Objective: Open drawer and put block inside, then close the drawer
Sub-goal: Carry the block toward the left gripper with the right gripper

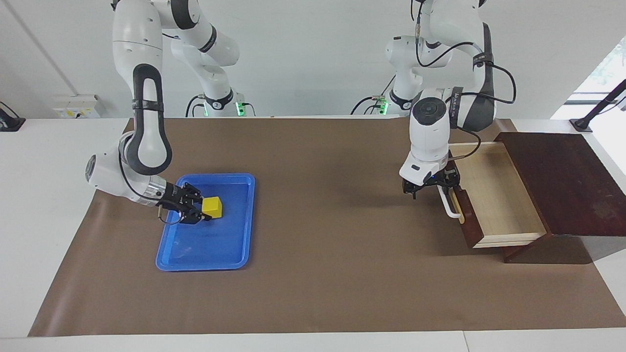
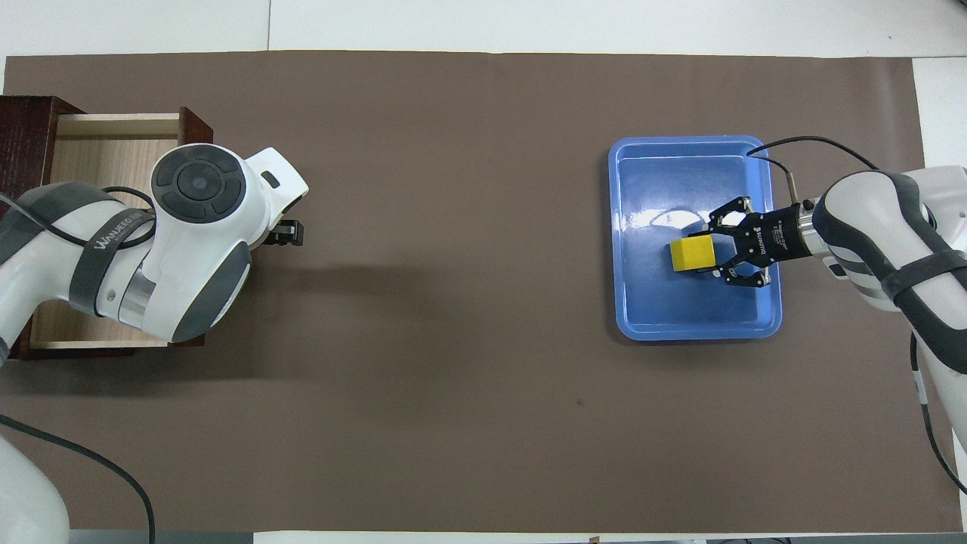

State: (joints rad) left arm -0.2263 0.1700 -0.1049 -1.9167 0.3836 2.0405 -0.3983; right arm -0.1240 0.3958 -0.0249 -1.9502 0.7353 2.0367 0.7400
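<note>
The drawer [image 1: 499, 195] stands pulled out of its dark box [image 1: 567, 186] at the right of the facing view, pale interior exposed. The left gripper [image 1: 430, 188] sits at the white handle [image 1: 450, 205]; its claw is spread wide. At lower left, the right gripper [image 1: 198, 210] pinches the yellow block [image 1: 212, 207] in the blue tray [image 1: 205, 249].

Even, bright, diffuse illumination; both views sharp throughout. Daylight enters at a window [image 1: 604, 73] near the left arm's end. Soft shadows lie on the brown mat [image 1: 318, 274] beneath the arms. Glare marks the blue tray [image 2: 665, 219].
</note>
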